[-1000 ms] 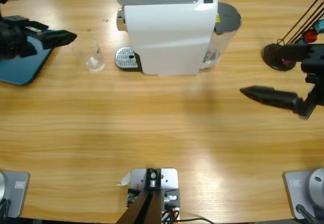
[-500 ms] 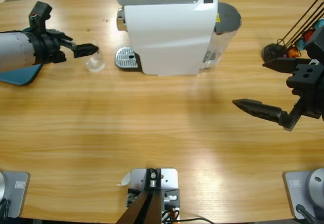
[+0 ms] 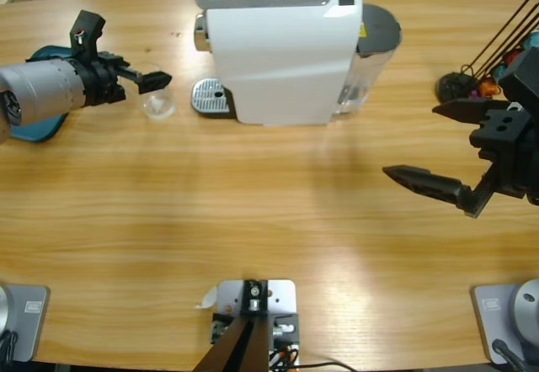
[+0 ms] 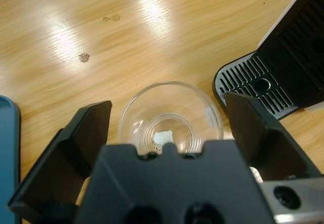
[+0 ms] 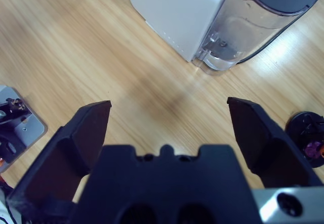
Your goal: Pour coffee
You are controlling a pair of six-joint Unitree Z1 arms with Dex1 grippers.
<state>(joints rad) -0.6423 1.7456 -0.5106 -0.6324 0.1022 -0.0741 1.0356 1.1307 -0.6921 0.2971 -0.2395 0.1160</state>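
The glass is standing on the table just left of the coffee machine, whose drip tray is lying beside it; a tray is sitting further left

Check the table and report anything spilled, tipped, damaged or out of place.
Nothing stands out. The glass cup stands upright and empty between the left gripper's open jaws, beside the coffee machine's drip tray. The table has only a few small faint marks near the cup, no spill. The right gripper hangs open, holding nothing.
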